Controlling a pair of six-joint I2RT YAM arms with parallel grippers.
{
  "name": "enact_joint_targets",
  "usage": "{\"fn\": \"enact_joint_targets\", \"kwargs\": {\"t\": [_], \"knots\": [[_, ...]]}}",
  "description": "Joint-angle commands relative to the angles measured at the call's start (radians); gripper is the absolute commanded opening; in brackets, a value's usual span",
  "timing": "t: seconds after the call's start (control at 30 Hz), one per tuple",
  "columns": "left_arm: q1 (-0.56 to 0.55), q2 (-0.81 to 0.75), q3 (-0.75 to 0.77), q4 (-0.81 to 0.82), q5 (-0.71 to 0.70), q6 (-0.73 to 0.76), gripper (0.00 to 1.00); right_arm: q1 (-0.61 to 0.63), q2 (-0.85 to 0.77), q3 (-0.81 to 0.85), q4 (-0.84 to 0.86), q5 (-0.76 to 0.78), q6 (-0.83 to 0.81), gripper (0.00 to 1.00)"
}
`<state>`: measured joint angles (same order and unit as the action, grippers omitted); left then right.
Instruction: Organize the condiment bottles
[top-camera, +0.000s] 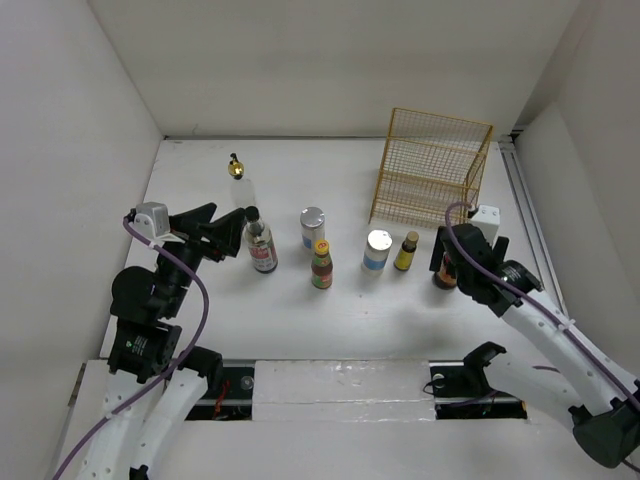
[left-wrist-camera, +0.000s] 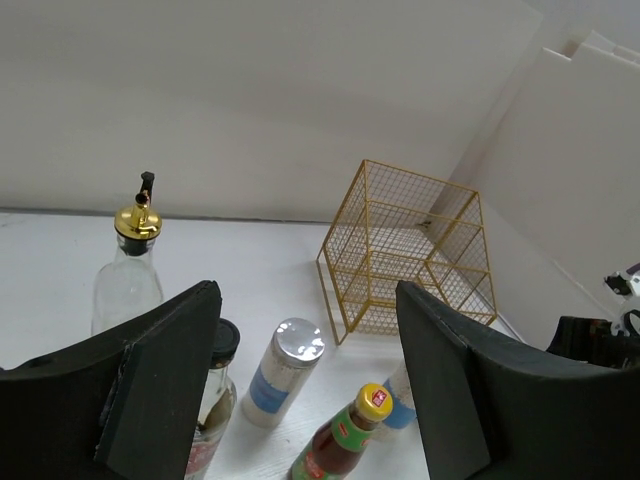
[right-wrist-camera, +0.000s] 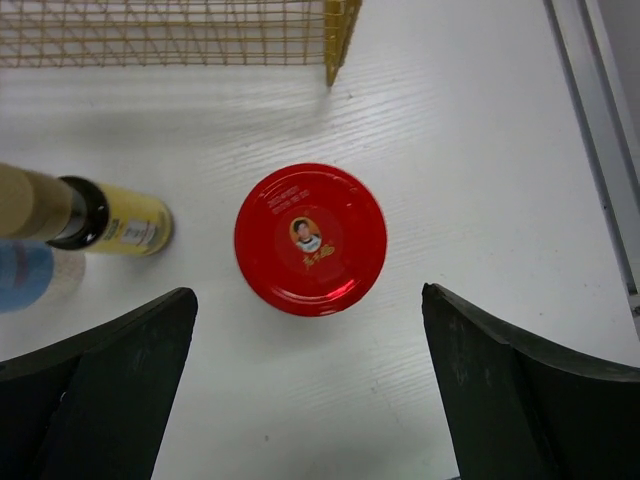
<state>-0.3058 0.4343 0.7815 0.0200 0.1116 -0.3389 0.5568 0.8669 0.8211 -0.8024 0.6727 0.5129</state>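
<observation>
Seven condiment bottles stand on the white table. A gold-topped clear bottle (top-camera: 237, 175) stands at the back left. In a loose row are a black-capped red-label bottle (top-camera: 261, 245), a silver-lidded can (top-camera: 313, 228), a yellow-capped green bottle (top-camera: 321, 264), a second silver-lidded can (top-camera: 377, 250) and a small yellow bottle (top-camera: 406, 251). My right gripper (top-camera: 445, 258) is open, directly above the red-capped dark jar (right-wrist-camera: 310, 238), its fingers on either side and clear of it. My left gripper (top-camera: 230, 236) is open and empty, high above the table.
The gold wire rack (top-camera: 430, 168) stands at the back right, just behind the row, and also shows in the left wrist view (left-wrist-camera: 405, 255). White walls close in the table on the left, back and right. A rail (top-camera: 525, 200) runs along the right edge.
</observation>
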Motion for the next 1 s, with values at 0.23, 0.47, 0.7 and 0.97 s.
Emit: {"fn": "enact_joint_targets", "kwargs": {"t": [0.23, 0.47, 0.7, 0.97], "knots": [[0.002, 0.001, -0.001, 0.061, 0.003, -0.003, 0.66, -0.257, 0.012, -0.068, 0.284, -0.209, -0.194, 1.0], [0.002, 0.02, -0.001, 0.061, 0.014, -0.003, 0.66, -0.298, 0.035, -0.096, 0.342, -0.332, -0.231, 1.0], [0.002, 0.029, -0.001, 0.061, 0.023, -0.003, 0.66, -0.331, 0.037, -0.131, 0.332, -0.34, -0.228, 0.91], [0.002, 0.029, -0.001, 0.061, 0.023, -0.012, 0.65, -0.331, -0.02, -0.119, 0.301, -0.332, -0.208, 0.63]]}}
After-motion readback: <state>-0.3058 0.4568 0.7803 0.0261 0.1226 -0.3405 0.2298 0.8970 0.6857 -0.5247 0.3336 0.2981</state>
